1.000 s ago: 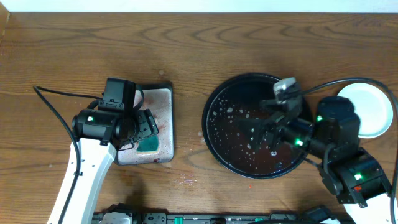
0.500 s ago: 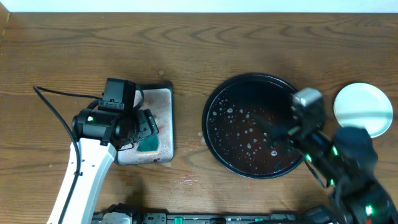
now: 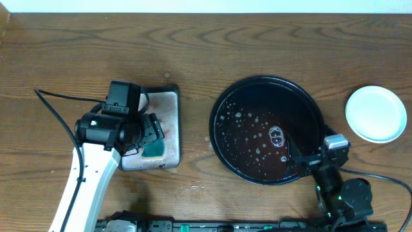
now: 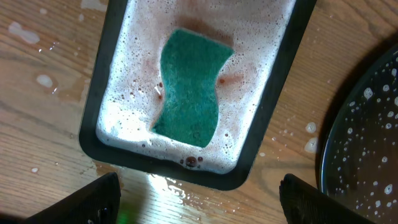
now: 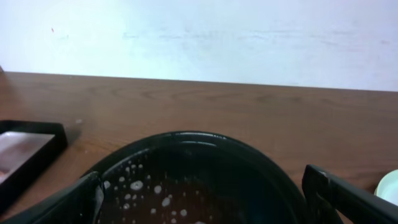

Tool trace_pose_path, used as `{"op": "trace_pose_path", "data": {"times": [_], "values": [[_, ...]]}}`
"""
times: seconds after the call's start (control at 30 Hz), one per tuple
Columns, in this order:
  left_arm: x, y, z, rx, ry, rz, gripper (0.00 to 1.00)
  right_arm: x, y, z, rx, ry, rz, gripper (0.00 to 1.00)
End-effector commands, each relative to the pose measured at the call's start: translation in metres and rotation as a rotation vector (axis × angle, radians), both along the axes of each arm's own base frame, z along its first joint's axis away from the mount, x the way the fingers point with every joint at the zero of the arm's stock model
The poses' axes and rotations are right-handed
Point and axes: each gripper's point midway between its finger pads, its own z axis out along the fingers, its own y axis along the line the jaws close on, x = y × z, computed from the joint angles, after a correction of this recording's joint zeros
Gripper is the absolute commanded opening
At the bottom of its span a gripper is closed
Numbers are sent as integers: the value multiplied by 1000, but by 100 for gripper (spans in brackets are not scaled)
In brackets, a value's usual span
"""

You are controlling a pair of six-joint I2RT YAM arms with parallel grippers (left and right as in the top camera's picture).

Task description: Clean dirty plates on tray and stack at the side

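The large round black tray (image 3: 267,80) sits right of centre, wet with foam drops and reddish water, with no plate on it. It also shows in the right wrist view (image 5: 186,138) and at the edge of the left wrist view (image 4: 364,143). A pale blue-white plate (image 3: 376,114) lies on the bare wood to the tray's right; I cannot tell how many plates are stacked there. Its edge shows in the right wrist view (image 5: 390,183). My right gripper (image 3: 301,161) (image 5: 205,205) is open and empty at the tray's front right rim. My left gripper (image 3: 149,132) (image 4: 199,202) is open and empty.
A rectangular black-rimmed tray (image 3: 177,119) (image 4: 281,93) (image 5: 37,146) with pinkish foam stands at the left. A green sponge (image 3: 153,149) (image 4: 189,93) lies in it under my left gripper. Water drops wet the wood (image 4: 186,186) in front of it.
My right arm has pulled back from over the black tray to the table's front right. The plate at the right now shows in full. The left arm has not moved.
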Motion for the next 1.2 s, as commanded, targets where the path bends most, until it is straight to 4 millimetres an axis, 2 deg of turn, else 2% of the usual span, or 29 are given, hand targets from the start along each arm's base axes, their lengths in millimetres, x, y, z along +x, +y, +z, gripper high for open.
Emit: {"op": "trace_pose_path", "data": {"times": [0.0, 0.17, 0.33, 0.5, 1.07, 1.17], "values": [[0, 1, 0, 5, 1, -7, 82, 2, -9, -8, -6, -43, -47, 99], [0, 1, 0, 5, 1, -7, 82, 7, -11, -15, 17, -133, -63, 99], [0, 1, 0, 5, 1, -7, 82, 7, -13, -18, 12, -120, -71, 99], [0, 1, 0, 5, 1, -7, 82, 6, -13, -39, -8, -37, -69, 99], [0, 1, 0, 5, 0, -7, 82, 6, -13, -40, -9, -33, -70, 99], [-6, 3, 10, 11, -45, -12, 82, 6, -13, -40, -9, -33, -70, 99]]}}
